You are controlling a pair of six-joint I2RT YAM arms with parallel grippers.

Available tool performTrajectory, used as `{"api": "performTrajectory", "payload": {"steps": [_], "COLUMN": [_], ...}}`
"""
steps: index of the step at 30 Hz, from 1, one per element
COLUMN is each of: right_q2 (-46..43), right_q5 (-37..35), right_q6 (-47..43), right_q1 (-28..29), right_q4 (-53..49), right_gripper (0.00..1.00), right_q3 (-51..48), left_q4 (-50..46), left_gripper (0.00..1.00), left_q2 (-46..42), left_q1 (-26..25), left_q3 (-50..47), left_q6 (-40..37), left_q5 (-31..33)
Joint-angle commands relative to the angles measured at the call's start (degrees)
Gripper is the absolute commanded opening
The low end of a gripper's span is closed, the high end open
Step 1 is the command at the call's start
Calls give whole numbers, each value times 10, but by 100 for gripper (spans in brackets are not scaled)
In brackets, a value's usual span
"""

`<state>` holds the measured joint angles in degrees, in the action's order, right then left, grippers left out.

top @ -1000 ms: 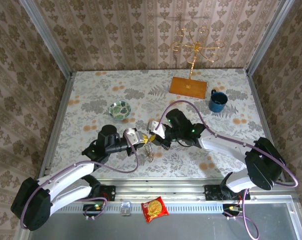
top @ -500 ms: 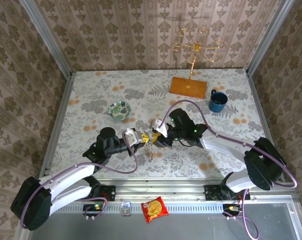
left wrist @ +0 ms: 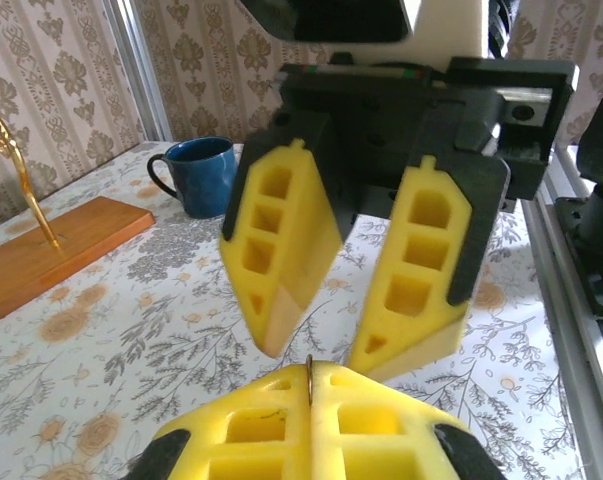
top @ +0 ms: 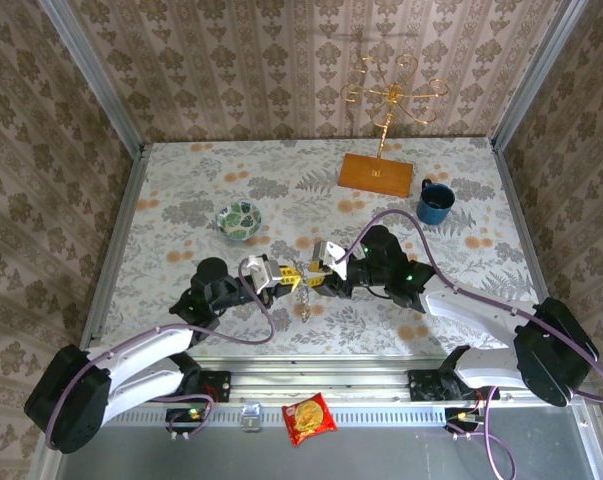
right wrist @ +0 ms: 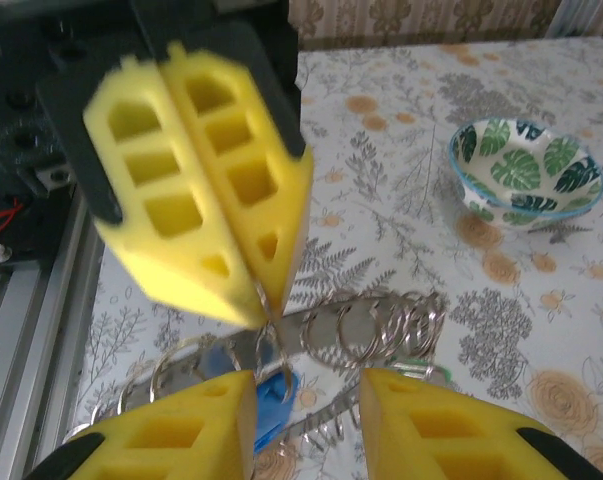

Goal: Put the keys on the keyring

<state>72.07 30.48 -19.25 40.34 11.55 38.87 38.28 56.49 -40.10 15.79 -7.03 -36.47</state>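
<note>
Red foil first: a snack packet point(top: 309, 418) lies on the metal rail point(top: 381, 412) at the near edge, between the two arm bases. Past it, above the front middle of the flowered surface point(top: 181, 200), the two arms meet tip to tip.

The left end effector point(top: 284, 279) is closed, its yellow foam pads pressed together on a thin wire loop of the keyring point(right wrist: 366, 325). The ring, a band of grey coiled loops, hangs from that pinch; whether its lower edge touches the surface I cannot tell.

The right end effector point(top: 317, 280) faces it with its pads parted and gripping nothing. Seen from its wrist, the ring runs across the gap just beyond the tips. The blue key point(right wrist: 273, 393) sits at the ring close to one pad, and the green key point(right wrist: 422, 372) sits by the other pad. Whether either key is threaded on is too small to tell.

Farther back and to the left stands a small leaf-patterned bowl point(top: 239, 217). To the right is a blue mug point(top: 434, 202), and behind it a wooden base point(top: 376, 173) carries a gold stand point(top: 391, 92) near the back wall.
</note>
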Motion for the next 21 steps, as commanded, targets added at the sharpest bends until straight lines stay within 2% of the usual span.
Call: {"api": "performTrajectory", "payload": {"steps": [1,10,17,21], "right_q2": [4,20,-21,-12], "right_q5": [16,41,47,57], "right_q6": [26,27,30,43], "right_q1": [-2,0,-9,-9], "right_q4": [60,63,106,133], "right_gripper": [33,26,29,31], "right_q3": [-9,-13,-63,-74], "left_q4": [66,91,98,121], "left_gripper": [0,0,0,0], "left_q2": [8,19,20,30], "left_q1": [-2,-2,-2,-2], "left_q3": [-7,-13,-20,-22], "left_q6": [25,30,31,38], "left_q5": [-29,-27,-28,-36]}}
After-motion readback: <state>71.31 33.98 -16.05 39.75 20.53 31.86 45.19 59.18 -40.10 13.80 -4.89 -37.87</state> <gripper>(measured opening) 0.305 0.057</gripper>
